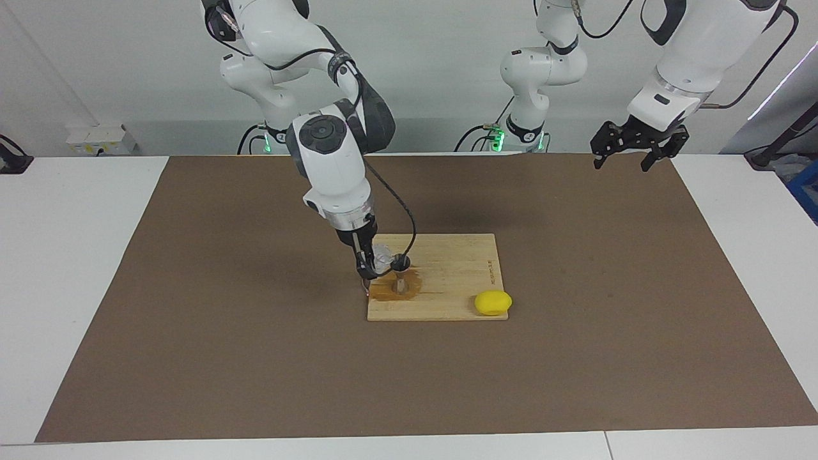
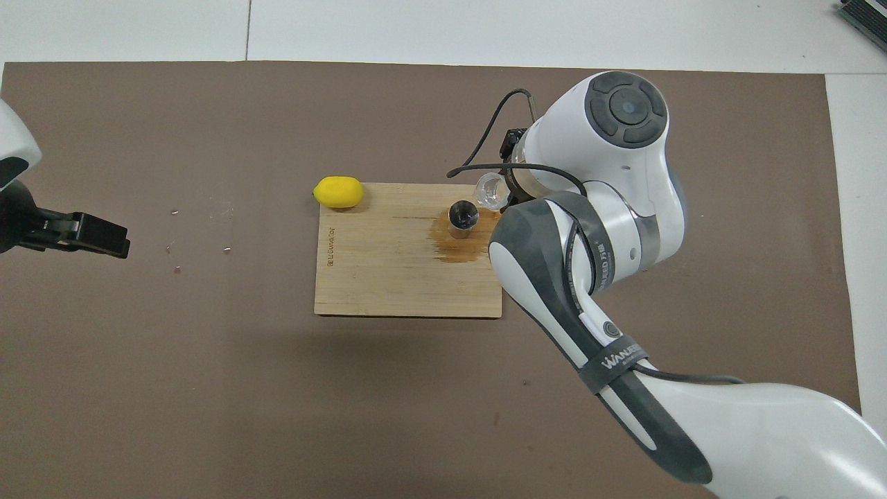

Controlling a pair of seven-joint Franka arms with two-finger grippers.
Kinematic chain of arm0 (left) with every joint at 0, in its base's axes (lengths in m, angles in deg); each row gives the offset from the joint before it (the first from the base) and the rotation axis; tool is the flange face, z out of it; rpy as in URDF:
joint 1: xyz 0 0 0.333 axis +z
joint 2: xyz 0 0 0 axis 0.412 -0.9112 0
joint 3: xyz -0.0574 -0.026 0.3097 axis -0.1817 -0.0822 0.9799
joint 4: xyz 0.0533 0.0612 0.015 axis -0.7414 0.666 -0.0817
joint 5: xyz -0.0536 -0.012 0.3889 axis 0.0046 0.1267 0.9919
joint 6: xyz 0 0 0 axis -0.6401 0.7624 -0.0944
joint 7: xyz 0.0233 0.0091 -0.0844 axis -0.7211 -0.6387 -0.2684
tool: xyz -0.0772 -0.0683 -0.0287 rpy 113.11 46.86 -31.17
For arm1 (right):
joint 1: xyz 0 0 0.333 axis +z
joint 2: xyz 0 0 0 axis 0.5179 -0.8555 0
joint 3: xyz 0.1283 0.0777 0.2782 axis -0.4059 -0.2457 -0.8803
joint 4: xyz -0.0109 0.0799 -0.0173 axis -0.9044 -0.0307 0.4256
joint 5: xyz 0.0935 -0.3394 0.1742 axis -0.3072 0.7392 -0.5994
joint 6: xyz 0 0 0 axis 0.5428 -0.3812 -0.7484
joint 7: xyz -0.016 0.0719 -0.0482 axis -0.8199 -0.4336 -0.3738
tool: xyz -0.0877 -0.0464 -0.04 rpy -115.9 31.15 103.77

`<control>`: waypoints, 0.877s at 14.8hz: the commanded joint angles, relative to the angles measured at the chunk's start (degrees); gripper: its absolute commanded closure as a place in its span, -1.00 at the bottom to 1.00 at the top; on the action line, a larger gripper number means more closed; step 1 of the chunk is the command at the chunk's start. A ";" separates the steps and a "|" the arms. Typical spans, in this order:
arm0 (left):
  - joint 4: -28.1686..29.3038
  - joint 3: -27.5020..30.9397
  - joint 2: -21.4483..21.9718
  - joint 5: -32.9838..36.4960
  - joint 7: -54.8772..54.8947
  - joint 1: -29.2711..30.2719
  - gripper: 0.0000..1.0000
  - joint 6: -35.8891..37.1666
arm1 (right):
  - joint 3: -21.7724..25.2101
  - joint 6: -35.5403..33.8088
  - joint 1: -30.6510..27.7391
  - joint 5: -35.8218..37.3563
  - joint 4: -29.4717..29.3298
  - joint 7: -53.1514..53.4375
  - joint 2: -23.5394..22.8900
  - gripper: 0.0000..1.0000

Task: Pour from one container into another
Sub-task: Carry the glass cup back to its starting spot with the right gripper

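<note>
Two arms stand at the tabletop (image 1: 192, 287), which is covered by a brown mat. The right hand (image 1: 365, 271) is low over the wooden board (image 1: 447, 281) near the middle of the tabletop, pinching the clear glass tumbler (image 2: 490, 188) and holding it tipped on its side, its mouth turned toward the steel jigger (image 2: 462, 217). The jigger stands upright on the board, just beside the tumbler, at the board's end toward the right arm's edge of the tabletop. A brown wet stain (image 2: 457, 242) spreads over the board around the jigger's foot. A yellow lemon (image 1: 493, 302) lies at the board's corner farthest from the robots, toward the left arm's end. The left hand (image 1: 629, 153) waits in the air over its own side of the tabletop, its fingers spread and holding nothing
</note>
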 commanded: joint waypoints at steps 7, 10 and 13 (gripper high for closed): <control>0.57 -0.59 1.13 -0.33 -0.48 0.73 -1.00 0.76 | -0.63 0.66 -11.81 -20.66 9.46 -17.64 2.87 1.00; 0.57 -0.59 1.13 -0.33 -0.48 0.73 -1.00 0.76 | -0.63 2.24 -16.57 -26.22 16.93 -27.39 5.59 1.00; 0.57 -0.59 1.13 -0.33 -0.48 0.73 -1.00 0.76 | -0.63 3.30 -21.57 -30.10 23.79 -38.73 7.09 1.00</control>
